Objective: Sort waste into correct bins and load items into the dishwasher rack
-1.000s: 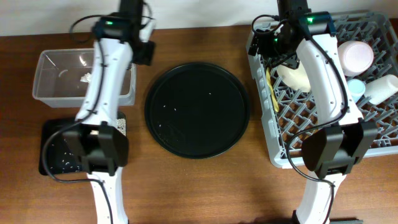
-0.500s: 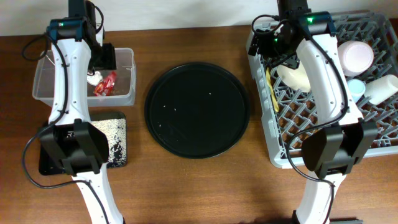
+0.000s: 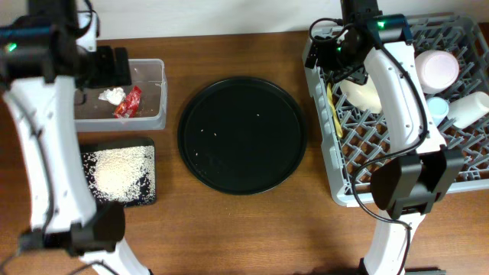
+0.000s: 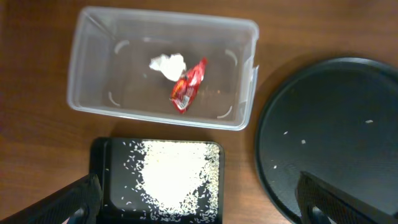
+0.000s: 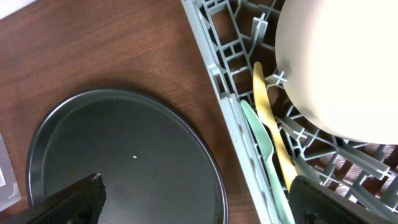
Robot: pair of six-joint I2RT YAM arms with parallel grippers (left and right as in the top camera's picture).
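High above the clear tub (image 4: 165, 15) my left gripper (image 4: 199, 202) stands open and holds nothing. A red wrapper (image 4: 188, 86) and a white tissue scrap (image 4: 168, 65) lie in the tub (image 3: 149, 118). White rice (image 4: 174, 180) is heaped in the shallow black tray (image 4: 99, 155). Over the left rim of the grey rack (image 5: 214, 74) my right gripper (image 5: 196, 199) hangs open and empty. The rack (image 3: 344, 176) carries a cream bowl (image 5: 336, 62), a pink bowl (image 3: 437, 67), a light blue cup (image 3: 437, 107), a white cup (image 3: 467, 108), a yellow utensil (image 5: 267, 118) and a pale blue one (image 5: 261, 149).
A large round black tray (image 3: 242, 135) with a few stray rice grains lies between the bins and the rack. The wooden table's back edge runs just behind the tub and the rack. My left arm (image 3: 38, 153) reaches up over the black tray's left part.
The left gripper opened and dropped the red wrapper into the clear tub, then the arm lifted and swung left. The right arm has not moved.
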